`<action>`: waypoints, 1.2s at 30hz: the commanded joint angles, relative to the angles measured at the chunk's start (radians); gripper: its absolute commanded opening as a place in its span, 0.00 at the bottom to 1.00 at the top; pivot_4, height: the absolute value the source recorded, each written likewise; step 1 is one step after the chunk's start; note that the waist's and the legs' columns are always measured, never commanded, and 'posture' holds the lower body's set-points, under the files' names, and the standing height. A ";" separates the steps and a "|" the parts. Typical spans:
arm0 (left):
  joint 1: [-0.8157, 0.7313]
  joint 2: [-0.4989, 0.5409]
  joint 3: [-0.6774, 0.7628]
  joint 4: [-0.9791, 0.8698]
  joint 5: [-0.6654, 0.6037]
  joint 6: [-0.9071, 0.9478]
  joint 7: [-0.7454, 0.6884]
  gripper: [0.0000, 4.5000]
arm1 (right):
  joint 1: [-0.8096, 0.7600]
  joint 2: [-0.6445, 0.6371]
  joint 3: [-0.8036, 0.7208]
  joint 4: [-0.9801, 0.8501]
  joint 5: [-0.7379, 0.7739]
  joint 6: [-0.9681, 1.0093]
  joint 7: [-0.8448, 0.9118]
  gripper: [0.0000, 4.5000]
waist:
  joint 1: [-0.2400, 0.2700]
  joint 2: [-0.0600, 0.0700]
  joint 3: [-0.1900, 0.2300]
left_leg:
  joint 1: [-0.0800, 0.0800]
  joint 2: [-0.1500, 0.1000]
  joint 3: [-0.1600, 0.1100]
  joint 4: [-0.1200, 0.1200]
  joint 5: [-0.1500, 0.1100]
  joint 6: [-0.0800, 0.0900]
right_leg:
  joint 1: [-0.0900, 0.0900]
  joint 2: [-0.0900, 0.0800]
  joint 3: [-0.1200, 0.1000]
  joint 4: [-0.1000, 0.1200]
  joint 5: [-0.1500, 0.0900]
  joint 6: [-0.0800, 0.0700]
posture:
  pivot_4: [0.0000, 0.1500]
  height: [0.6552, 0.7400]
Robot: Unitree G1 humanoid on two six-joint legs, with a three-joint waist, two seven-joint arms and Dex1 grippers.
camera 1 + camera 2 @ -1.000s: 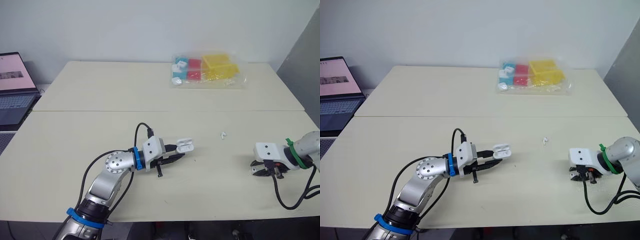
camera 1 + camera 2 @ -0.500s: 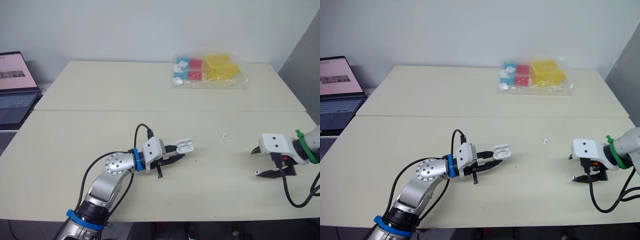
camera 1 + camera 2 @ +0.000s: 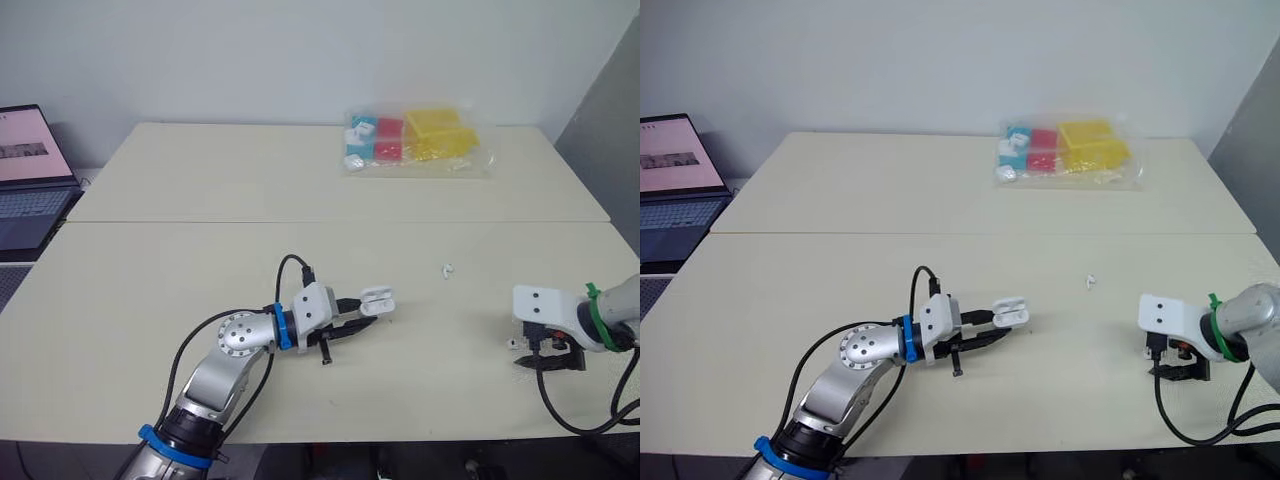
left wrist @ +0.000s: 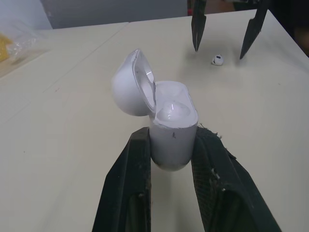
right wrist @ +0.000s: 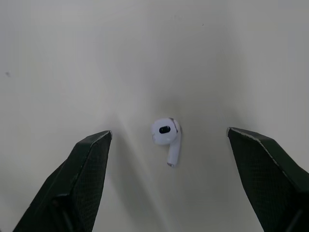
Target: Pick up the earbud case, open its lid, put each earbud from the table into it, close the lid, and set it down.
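Well beyond earbud case (image 3: 378, 299): laptop (image 3: 32, 160), bag (image 3: 415, 140).

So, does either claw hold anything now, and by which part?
The left claw grips the earbud case by its lower body, lid open. The right claw is open and holds nothing; an earbud lies loose before it.

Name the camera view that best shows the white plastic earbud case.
Left wrist view: the white plastic earbud case, lid open, sits close up between the fingers of the left gripper. Both eye views show a small white shape.
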 commanded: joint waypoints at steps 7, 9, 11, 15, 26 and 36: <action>0.013 0.005 -0.001 -0.036 0.010 -0.023 0.022 0.17 | -0.080 0.013 0.051 0.081 -0.049 -0.019 0.006 0.88 | 0.000 0.000 0.000 | 0.000 0.000 0.000 0.000 0.000 0.000 | 0.000 0.000 -0.001 0.000 0.000 0.000 | 1.00 1.00; 0.022 0.008 0.002 -0.041 0.010 -0.021 0.023 0.17 | -0.083 0.018 0.056 0.084 -0.049 -0.018 0.010 0.88 | 0.000 0.000 0.000 | 0.000 0.000 0.000 0.000 0.000 0.000 | 0.000 0.000 -0.001 0.000 0.000 0.000 | 1.00 1.00; 0.026 0.008 0.002 -0.045 0.010 -0.019 0.024 0.17 | -0.086 0.023 0.059 0.083 -0.049 -0.014 0.010 0.88 | 0.000 0.000 0.000 | 0.000 0.000 -0.001 0.000 0.000 0.000 | 0.000 0.000 -0.001 0.000 0.000 0.000 | 1.00 1.00; 0.025 0.005 0.000 -0.042 0.012 -0.018 0.028 0.17 | -0.105 0.042 0.068 0.088 -0.058 0.003 -0.001 0.88 | -0.001 0.000 0.000 | 0.001 0.000 0.000 0.000 0.000 0.000 | 0.000 0.000 0.000 0.000 0.000 0.000 | 1.00 1.00; 0.022 0.003 -0.003 -0.028 0.015 -0.023 0.029 0.17 | -0.109 0.039 0.067 0.058 -0.041 0.041 0.039 0.11 | -0.001 0.000 0.000 | 0.001 0.000 0.000 0.000 0.000 0.000 | 0.001 0.000 0.000 0.000 0.000 0.000 | 1.00 1.00; 0.005 -0.004 0.009 -0.010 0.003 -0.017 0.030 0.17 | -0.153 0.029 -0.017 0.022 0.034 0.021 0.080 0.09 | -0.001 0.000 0.000 | 0.001 0.000 0.000 0.000 0.000 0.000 | 0.001 0.000 0.000 0.000 0.000 0.000 | 1.00 1.00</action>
